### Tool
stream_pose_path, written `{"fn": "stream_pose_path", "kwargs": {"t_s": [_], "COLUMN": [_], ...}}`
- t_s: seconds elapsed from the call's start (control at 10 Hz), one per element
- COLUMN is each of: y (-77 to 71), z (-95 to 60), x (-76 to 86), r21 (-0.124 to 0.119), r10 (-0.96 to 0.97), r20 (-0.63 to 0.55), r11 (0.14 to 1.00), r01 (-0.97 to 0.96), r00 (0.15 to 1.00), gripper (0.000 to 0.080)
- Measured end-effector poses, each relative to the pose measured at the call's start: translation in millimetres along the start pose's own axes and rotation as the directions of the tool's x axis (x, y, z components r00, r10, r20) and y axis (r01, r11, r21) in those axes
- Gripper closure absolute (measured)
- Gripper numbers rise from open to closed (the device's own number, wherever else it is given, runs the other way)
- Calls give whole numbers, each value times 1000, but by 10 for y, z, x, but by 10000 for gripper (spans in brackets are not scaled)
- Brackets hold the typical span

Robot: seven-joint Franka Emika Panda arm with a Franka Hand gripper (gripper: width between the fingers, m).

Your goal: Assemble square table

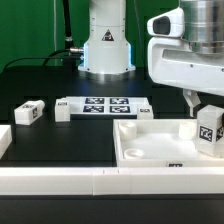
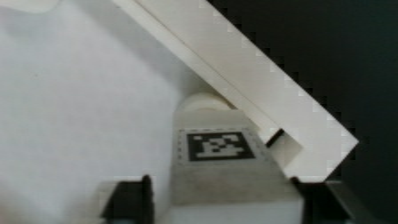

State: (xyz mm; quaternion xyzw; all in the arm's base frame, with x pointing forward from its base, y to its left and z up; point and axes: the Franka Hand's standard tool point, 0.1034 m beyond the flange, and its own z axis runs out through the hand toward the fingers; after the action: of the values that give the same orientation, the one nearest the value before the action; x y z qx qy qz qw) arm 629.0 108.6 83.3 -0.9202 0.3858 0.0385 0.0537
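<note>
The square table's white top [image 1: 150,150] lies tray-like on the black table, and its raised rim [image 2: 249,70] also shows in the wrist view. A white tagged leg [image 1: 210,133] stands upright in the top's corner at the exterior view's right. My gripper [image 1: 207,116] is straight above it, its fingers straddling the leg [image 2: 217,150]. In the wrist view my gripper [image 2: 221,208] shows a thin gap between one finger [image 2: 130,200] and the leg, so the jaws stand slightly open around it. Another loose leg [image 1: 28,113] lies at the exterior view's left.
The marker board [image 1: 105,106] lies behind the top, in front of the robot base [image 1: 106,50]. A long white rail [image 1: 90,181] runs along the front. A white part [image 1: 4,138] pokes in at the exterior view's left edge.
</note>
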Motion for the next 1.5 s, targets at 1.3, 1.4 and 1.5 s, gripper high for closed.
{"fn": "stream_pose_path", "kwargs": {"t_s": [1.3,1.4,1.5], "y": [-45,-40,-36], "z": [11,9,10], "x": [-3,4,8], "r21": [-13,-15,-15], "r10": [-920,-940,-940], "r20": [0,1,1], "r11": [392,340,342], "r01": [920,940,940], "r00": [392,340,342], "gripper": [151,151,151]}}
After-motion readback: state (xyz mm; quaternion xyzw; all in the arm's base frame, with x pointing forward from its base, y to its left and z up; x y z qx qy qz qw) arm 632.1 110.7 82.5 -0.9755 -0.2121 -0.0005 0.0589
